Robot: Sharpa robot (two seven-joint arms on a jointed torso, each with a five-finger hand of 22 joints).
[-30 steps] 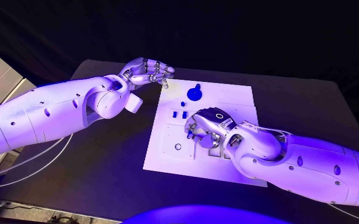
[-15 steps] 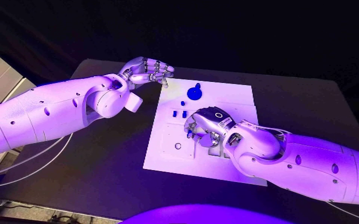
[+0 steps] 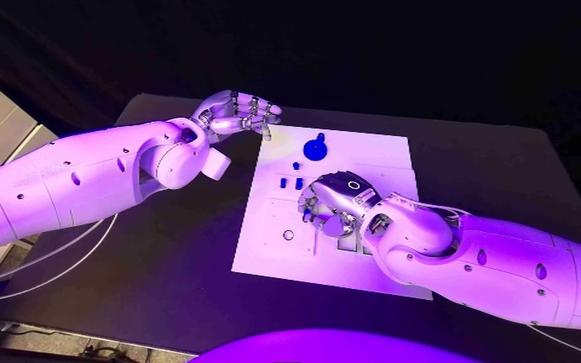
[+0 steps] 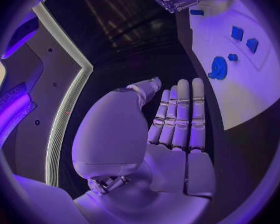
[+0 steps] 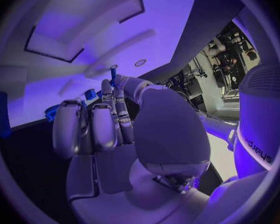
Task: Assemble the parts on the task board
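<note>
Small blue plastic peg (image 5: 113, 76) pinched at right hand (image 3: 329, 208) fingertips, well above white flat task board (image 3: 375, 151). Probably light, stiff, a bit slippery; best gripped mid-shaft. Left hand (image 3: 238, 114) curled, holding nothing, off the board's far corner, over black surface (image 3: 181, 254).

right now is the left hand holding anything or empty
Empty: the left hand shows bare fingers laid together, off the task board.

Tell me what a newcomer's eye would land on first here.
First, the white task board in the middle of the black table, with the right robot hand well above its centre. Next, the round blue part near its far edge, and the left robot hand beside the far left corner.
</note>
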